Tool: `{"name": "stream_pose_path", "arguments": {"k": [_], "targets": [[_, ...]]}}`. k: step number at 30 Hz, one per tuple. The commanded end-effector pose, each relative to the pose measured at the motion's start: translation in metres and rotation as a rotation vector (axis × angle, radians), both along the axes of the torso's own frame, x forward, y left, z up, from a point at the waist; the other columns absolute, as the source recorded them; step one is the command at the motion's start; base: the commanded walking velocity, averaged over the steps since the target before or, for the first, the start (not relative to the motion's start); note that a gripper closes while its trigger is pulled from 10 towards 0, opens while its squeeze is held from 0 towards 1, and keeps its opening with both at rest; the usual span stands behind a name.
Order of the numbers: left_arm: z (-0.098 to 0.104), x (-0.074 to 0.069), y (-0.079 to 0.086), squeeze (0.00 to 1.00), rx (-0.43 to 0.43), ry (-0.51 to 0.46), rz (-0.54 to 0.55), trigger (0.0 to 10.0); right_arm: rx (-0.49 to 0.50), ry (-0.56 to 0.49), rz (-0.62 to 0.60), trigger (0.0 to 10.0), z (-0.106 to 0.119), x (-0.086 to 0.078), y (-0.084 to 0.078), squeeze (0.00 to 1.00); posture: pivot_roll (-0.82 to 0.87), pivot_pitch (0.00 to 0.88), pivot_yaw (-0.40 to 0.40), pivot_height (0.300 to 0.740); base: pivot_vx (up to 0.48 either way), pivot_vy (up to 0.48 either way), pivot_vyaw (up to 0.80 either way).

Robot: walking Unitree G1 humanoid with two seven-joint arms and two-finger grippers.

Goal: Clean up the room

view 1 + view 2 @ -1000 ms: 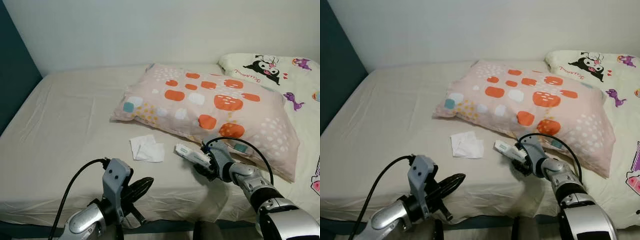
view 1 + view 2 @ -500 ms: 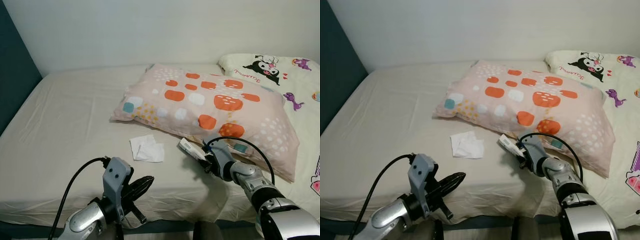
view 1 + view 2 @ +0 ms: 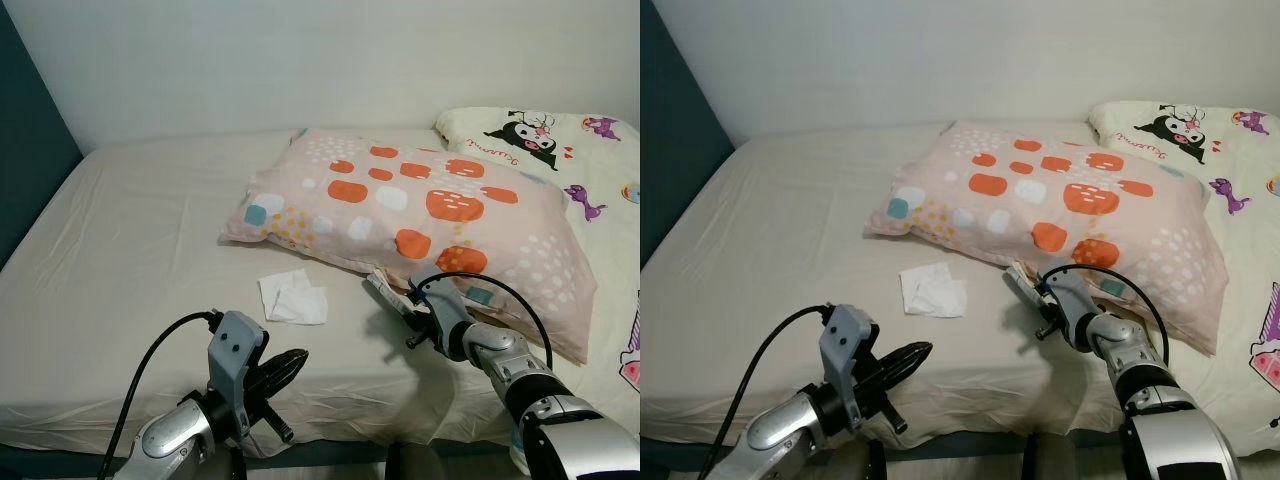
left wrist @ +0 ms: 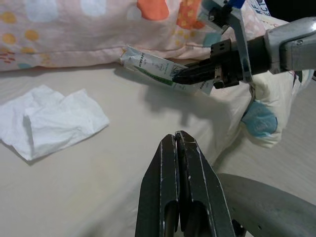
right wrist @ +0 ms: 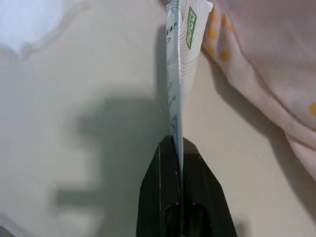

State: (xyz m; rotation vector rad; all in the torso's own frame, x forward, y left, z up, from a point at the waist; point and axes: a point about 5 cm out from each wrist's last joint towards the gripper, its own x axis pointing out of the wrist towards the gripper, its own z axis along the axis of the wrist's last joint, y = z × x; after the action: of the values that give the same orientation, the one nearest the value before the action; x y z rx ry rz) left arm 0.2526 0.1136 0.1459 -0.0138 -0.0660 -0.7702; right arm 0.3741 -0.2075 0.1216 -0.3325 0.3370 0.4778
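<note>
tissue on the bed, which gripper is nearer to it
Left. The left gripper hangs just off the bed edge in front of the tissue; the right gripper, shut on a wrapper, is farther off to its right, by the pillow.

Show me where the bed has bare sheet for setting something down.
The bed sheet lies bare from the dark wall to the spotted pillow, and along the front edge. It is crowded near the tissue, where the right gripper holds a wrapper beside the pillow.
</note>
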Motion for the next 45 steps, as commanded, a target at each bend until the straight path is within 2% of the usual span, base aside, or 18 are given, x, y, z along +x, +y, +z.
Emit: {"name": "stream_pose_path", "arguments": {"k": [1, 3, 4, 5, 8, 10, 13, 15, 18, 19, 22, 31, 38, 45], "targets": [[-0.004, 0.002, 0.004, 0.0, 0.002, 0.007, 0.039, 10.0, 0.051, -0.022, 0.027, 0.0, 0.001, 0.001, 0.008, 0.0, 0.1, 0.217, -0.048, 0.577, 0.0, 0.0, 0.0], [-0.005, 0.005, 0.008, 0.0, -0.01, 0.004, 0.102, 10.0, 0.1, -0.076, 0.054, 0.0, 0.009, 0.004, 0.017, 0.0, 0.09, 0.198, -0.058, 0.577, 0.0, 0.0, 0.0], [-0.006, 0.007, 0.011, 0.0, -0.026, 0.008, 0.132, 10.0, 0.133, -0.112, 0.075, 2.2, 0.012, 0.005, 0.024, 0.0, 0.09, 0.198, -0.058, 0.577, 0.0, 0.0, 0.0], [-0.006, 0.007, 0.014, 0.0, -0.05, 0.011, 0.169, 10.0, 0.176, -0.163, 0.1, 10.0, 0.016, 0.004, 0.035, 0.0, 0.08, 0.185, -0.056, 0.577, 0.0, 0.0, 0.0], [-0.007, 0.007, 0.016, 0.0, -0.069, 0.012, 0.194, 10.0, 0.223, -0.204, 0.112, 10.0, 0.016, 0.001, 0.044, 0.0, 0.07, 0.17, -0.058, 0.577, 0.0, 0.0, 0.0], [-0.009, 0.009, 0.021, 0.0, -0.08, 0.013, 0.262, 10.0, 0.245, -0.256, 0.114, 10.0, 0.014, -0.003, 0.051, 0.0, 0.07, 0.158, -0.059, 0.577, 0.0, 0.0, 0.0], [-0.011, 0.011, 0.025, 0.0, -0.077, 0.018, 0.308, 10.0, 0.259, -0.273, 0.111, 10.0, 0.013, -0.006, 0.054, 0.0, 0.06, 0.155, -0.06, 0.577, 0.0, 0.0, 0.0], [-0.015, 0.018, 0.038, 0.0, -0.042, 0.008, 0.497, 10.0, 0.27, -0.27, 0.066, 10.0, 0.001, -0.015, 0.059, 0.0, 0.05, 0.14, -0.055, 0.577, 0.0, 0.0, 0.0], [-0.016, 0.02, 0.042, 0.0, -0.03, 0.0, 0.554, 10.0, 0.271, -0.273, 0.053, 10.0, -0.003, -0.018, 0.061, 0.0, 0.05, 0.14, -0.055, 0.577, 0.0, 0.0, 0.0], [-0.019, 0.022, 0.044, 0.0, -0.01, 0.003, 0.615, 10.0, 0.282, -0.303, 0.033, 10.0, -0.005, -0.024, 0.066, 0.0, 0.04, 0.133, -0.052, 0.577, 0.0, 0.0, 0.0], [-0.023, 0.021, 0.039, 0.0, 0.011, -0.009, 0.653, 10.0, 0.353, -0.373, -0.056, 10.0, -0.008, -0.043, 0.072, 0.0, 0.04, 0.128, -0.049, 0.577, 0.0, 0.0, 0.0], [-0.026, 0.024, 0.026, 0.0, -0.043, 0.001, 0.646, 10.0, 0.377, -0.374, -0.151, 10.0, -0.021, -0.066, 0.077, 0.0, 0.02, 0.12, -0.048, 0.612, 0.0, 0.0, 0.0], [-0.026, 0.027, 0.024, 0.0, -0.042, 0.008, 0.64, 10.0, 0.368, -0.371, -0.172, 10.0, -0.022, -0.071, 0.079, 0.0, 0.02, 0.12, -0.045, 0.632, 0.0, 0.0, 0.0], [-0.027, 0.028, 0.026, 0.0, -0.006, -0.012, 0.648, 10.0, 0.356, -0.363, -0.192, 10.0, -0.02, -0.074, 0.078, 0.0, 0.03, 0.121, -0.043, 0.677, 0.0, 0.0, 0.0]]}}
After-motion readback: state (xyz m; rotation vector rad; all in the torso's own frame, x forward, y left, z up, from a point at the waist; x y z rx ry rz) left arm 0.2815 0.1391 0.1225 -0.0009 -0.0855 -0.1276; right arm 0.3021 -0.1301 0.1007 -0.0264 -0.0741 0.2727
